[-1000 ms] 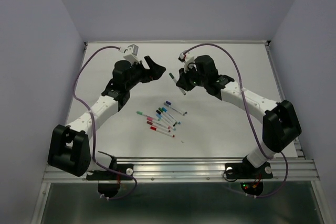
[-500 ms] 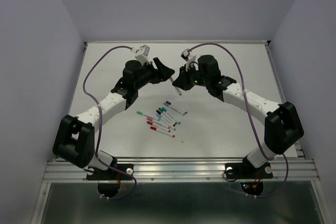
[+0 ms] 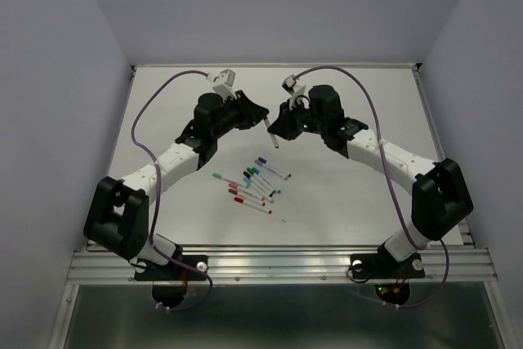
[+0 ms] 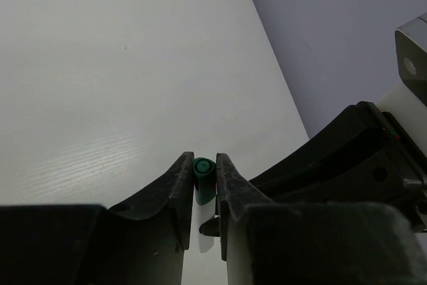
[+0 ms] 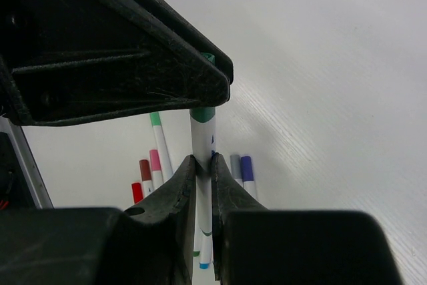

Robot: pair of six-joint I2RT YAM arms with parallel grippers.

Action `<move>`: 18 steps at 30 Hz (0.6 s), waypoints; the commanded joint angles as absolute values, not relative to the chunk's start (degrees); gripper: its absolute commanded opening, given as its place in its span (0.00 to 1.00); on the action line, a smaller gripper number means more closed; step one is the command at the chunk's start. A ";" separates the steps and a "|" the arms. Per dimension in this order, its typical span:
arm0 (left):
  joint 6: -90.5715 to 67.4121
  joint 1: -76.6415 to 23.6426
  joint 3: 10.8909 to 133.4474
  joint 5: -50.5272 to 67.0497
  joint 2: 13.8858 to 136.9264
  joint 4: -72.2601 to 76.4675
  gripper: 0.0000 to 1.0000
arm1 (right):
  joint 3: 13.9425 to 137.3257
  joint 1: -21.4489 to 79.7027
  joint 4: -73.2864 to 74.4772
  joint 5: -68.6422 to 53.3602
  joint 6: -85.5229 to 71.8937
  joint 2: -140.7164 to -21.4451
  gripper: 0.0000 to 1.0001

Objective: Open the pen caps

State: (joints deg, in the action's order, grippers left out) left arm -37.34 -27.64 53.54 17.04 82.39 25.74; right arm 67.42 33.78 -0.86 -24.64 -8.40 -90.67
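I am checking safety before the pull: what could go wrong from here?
1. The green cap sits at the very tips of the left gripper; it may slip out when pulled.
2. The right gripper pinches only the thin pen barrel, so it may slide or tilt instead of uncapping.

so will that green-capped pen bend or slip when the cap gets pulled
Probably stiff: the pen stands straight between the two claws, no bend showing. Its smooth, thin barrel could slip in the right claw, which pinches only a narrow stretch. The green cap is tiny in the left claw, so that hold may slide off.
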 commanded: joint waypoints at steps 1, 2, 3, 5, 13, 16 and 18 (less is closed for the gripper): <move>-37.35 -28.21 56.51 19.07 82.44 28.83 0.20 | 67.06 33.84 -5.27 -24.08 -8.96 -89.12 0.01; -37.35 -28.21 56.51 19.16 82.62 28.83 0.10 | 67.06 33.84 -5.62 -24.00 -9.23 -89.21 0.01; -37.35 -28.21 56.51 19.16 82.70 28.74 0.04 | 67.06 33.84 -5.80 -23.91 -9.32 -89.21 0.01; -37.27 -28.21 56.51 18.99 82.62 28.83 0.00 | 67.15 33.84 -6.06 -23.03 -9.58 -89.21 0.01; -39.20 -28.30 54.76 15.12 79.81 29.53 0.00 | 67.50 33.84 -7.91 -23.55 -9.84 -90.53 0.17; -39.73 -28.39 53.79 13.45 78.23 30.15 0.00 | 67.85 33.84 -8.43 -24.69 -9.84 -91.40 0.25; -39.90 -28.39 53.44 13.18 77.87 30.23 0.00 | 68.29 33.84 -8.44 -25.48 -9.76 -91.85 0.29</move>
